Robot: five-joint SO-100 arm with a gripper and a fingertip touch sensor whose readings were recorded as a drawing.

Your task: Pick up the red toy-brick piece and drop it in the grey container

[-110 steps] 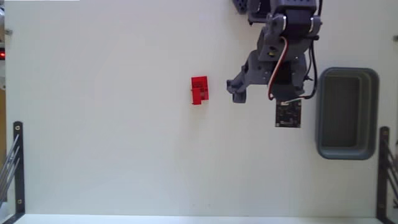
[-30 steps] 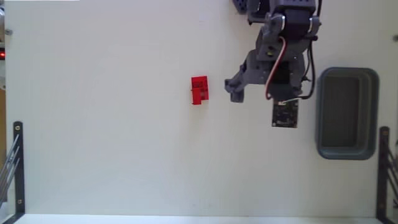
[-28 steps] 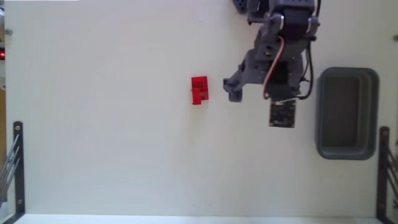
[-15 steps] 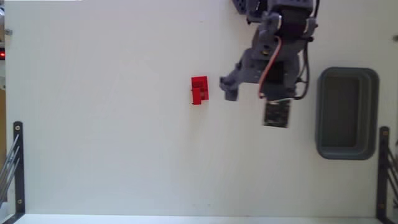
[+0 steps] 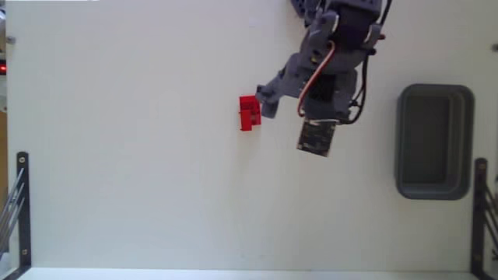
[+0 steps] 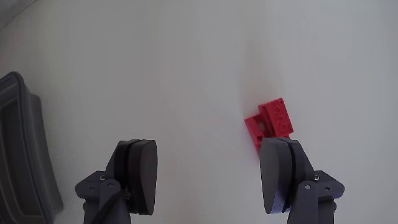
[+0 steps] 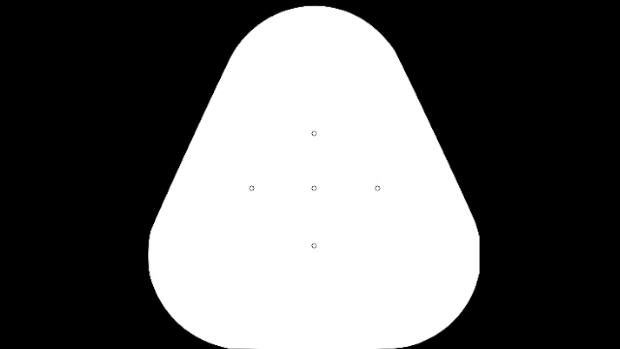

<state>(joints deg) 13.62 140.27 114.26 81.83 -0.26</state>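
Brick: the red toy-brick piece [image 5: 249, 113] lay flat on the white table [image 5: 140, 179], slightly left of centre and in the upper half of the fixed view; in the wrist view [image 6: 270, 124] it sat right of centre, just above the right-hand finger.
Brick shape: roughly rectangular, with a notch on one side and studs visible on top in the wrist view.
Container: the grey container [image 5: 404, 140] stood at the right edge of the fixed view, at mid-height, long side running up and down; in the wrist view only a dark corner of it [image 6: 25, 155] showed at the left edge.
Container contents: the inside that showed was bare dark grey.
Arm: the grey arm [image 5: 342, 31] reached down from the top of the fixed view, right of centre, angled toward the lower left.
Camera board: a small dark circuit board [image 5: 315, 138] hung at the arm's lower end.
Gripper: the gripper [image 6: 208, 171] occupied the bottom of the wrist view; in the fixed view its tip [image 5: 268, 101] was just beside the brick's right edge.
Fingers: spread wide apart, bare table between them, nothing held.
Brick and fingers: the brick lay beyond the right finger's tip [image 6: 280, 168], not between the pads; contact could not be judged.
Brick and container: well apart, with the arm between them in the fixed view.
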